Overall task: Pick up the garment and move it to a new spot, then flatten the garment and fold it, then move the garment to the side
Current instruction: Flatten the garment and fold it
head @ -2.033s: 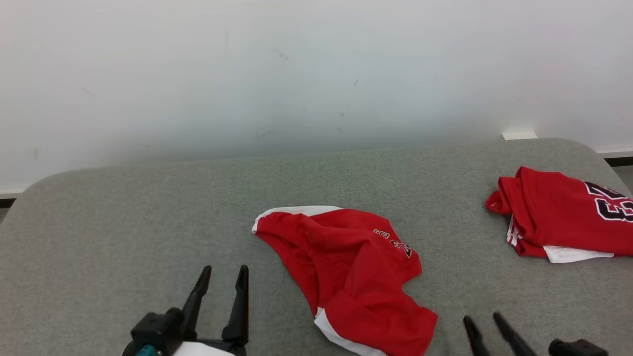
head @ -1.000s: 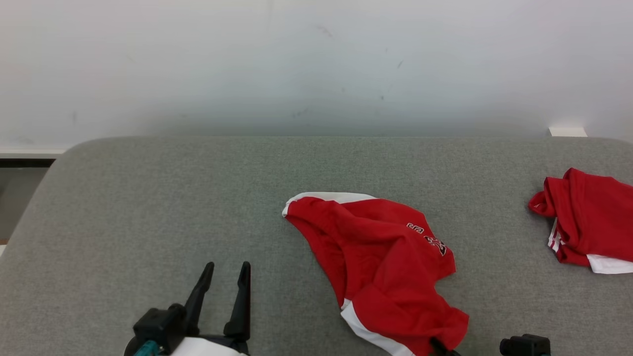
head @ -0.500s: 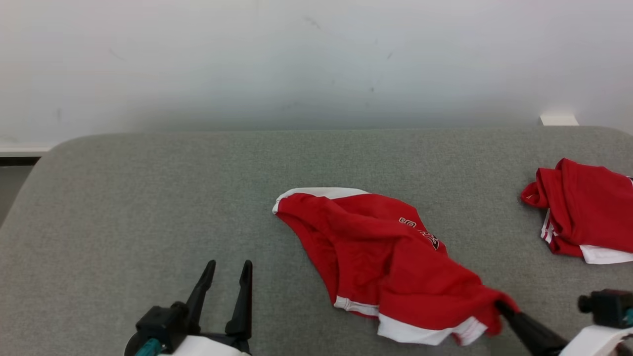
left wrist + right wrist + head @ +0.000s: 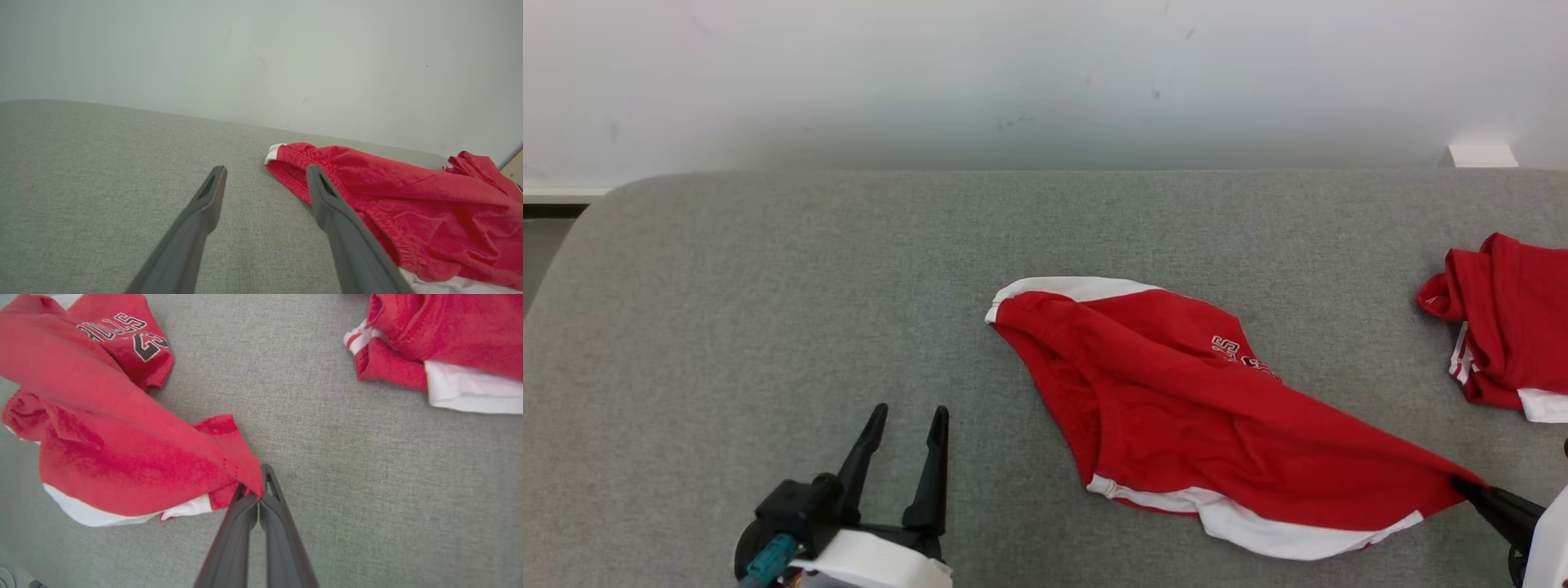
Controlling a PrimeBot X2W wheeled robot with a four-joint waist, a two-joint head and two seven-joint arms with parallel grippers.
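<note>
Looking at the head view, I see my right gripper (image 4: 1463, 483) pinching one corner of the red garment (image 4: 1217, 425), which lies crumpled in the middle of the grey table (image 4: 768, 286) and is stretched toward this corner. My left gripper (image 4: 911, 411) has its fingers spread and holds nothing, near the garment's white-trimmed edge but apart from it. A second red garment (image 4: 1511, 327) lies at the table's right side, well apart from the first.
</note>
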